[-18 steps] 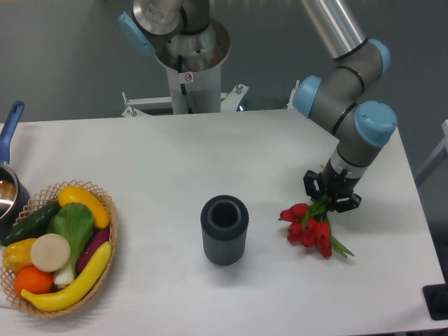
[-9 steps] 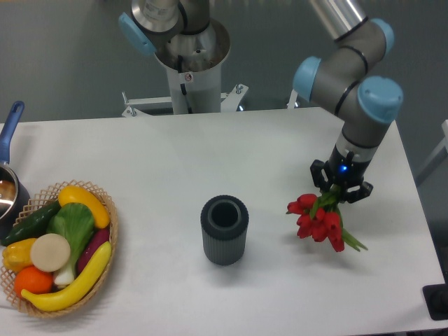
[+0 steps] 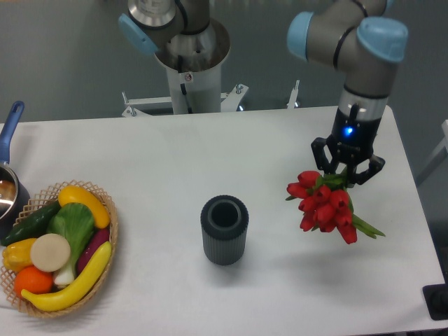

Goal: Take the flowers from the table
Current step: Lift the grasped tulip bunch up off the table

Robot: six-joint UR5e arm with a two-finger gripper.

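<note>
the gripper (image 3: 347,168) is closed on the flowers (image 3: 325,204), holding them at the stem part, and the red heads hang just below the gripper and a little to its left, with some green leaf tips pointing out to the lower right. the bunch seems to be off the table (image 3: 231,154): a soft shadow lies on the white surface below and apart from the heads, so i judge that the pick-up is mostly done and the grasp is secure enough for now. what is left, as i see it, is only to carry the flowers higher or keep them up; if a place for them is wanted, the task does not say it. the dark ribbed cup (image 3: 225,229) stands well to the left of the gripper and lower, and the wicker basket (image 3: 108,238) with vegetables is far to the left, near a pot (image 3: 10,189) that is cut by the picture edge. some things are hard to see: the fingers are dark and the stems are hidden between them, so i cannot tell how much stem is inside the grasp or where the string is. the upper part of the arm is cut off at the top, and one view alone cannot confirm the height of the flowers.
</note>
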